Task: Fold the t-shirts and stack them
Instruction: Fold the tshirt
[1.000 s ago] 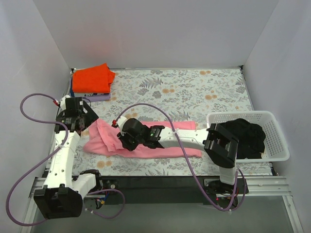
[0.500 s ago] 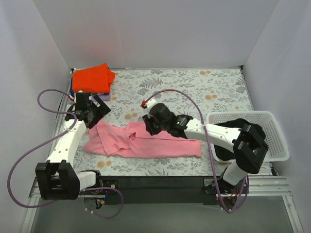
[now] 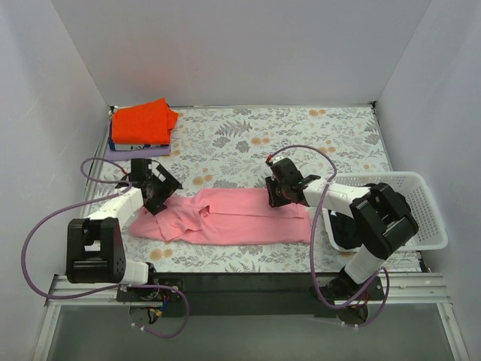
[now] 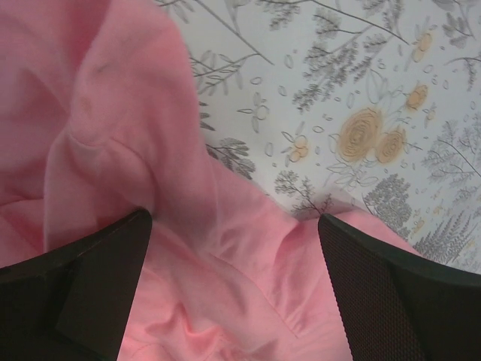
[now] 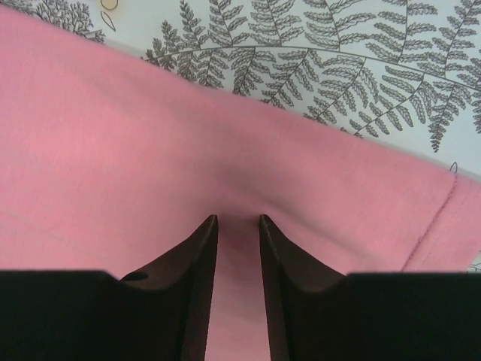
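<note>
A light pink t-shirt lies as a long band across the near middle of the table. My left gripper hangs over its crumpled left end, jaws wide open, with loose pink cloth under the gap and nothing held. My right gripper sits at the shirt's far edge towards its right end. There its fingers stand a narrow gap apart, tips pressing down on the smooth pink cloth. A folded orange-red t-shirt tops a small pile at the back left corner.
A white mesh basket at the right edge holds dark garments. Under the orange shirt lie purple and blue folded pieces. The flowered tablecloth is walled in on three sides. Purple cables loop from both arms.
The right gripper swept from the shirt's left-middle to its far right edge, and its jaws parted a little. The left gripper came in over the shirt's left end and opened wider. The shirt lies flatter.
</note>
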### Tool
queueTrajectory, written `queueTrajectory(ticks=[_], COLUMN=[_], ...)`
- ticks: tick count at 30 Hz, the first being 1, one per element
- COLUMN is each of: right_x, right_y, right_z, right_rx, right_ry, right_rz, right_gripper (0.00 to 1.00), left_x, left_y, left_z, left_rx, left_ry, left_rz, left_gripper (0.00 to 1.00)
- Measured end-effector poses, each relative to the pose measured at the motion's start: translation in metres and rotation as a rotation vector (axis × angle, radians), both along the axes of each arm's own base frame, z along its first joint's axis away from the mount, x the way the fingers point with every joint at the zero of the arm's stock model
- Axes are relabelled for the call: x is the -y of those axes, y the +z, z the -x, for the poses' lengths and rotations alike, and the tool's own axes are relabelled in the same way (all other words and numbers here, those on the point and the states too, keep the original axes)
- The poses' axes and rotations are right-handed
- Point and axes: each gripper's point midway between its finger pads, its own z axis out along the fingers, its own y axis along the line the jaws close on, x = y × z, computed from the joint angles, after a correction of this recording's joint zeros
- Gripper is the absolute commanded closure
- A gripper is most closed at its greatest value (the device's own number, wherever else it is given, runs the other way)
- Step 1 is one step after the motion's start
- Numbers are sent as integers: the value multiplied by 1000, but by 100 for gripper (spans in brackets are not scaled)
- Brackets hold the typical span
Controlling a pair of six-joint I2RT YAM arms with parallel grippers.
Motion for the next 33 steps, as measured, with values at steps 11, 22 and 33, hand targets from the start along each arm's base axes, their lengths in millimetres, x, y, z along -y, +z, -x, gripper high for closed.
queueTrajectory(ticks=[11,22,33], right_x=[10,14,30], right_y=[-1,0,33], right_z=[-10,-10,-4], right_rx=[19,22,54], right_ry=[-66,-70,-25], right_rz=[-94,-85,-33], right_gripper=[65,65,64], left_x=[-35,-48,-21], left_y=[-9,4,98], left_z=[3,-22,-74], left_rx=[31,68,292], left_ry=[127,48,-95], left_rz=[-14,-99,-108], left_gripper=[5,7,7])
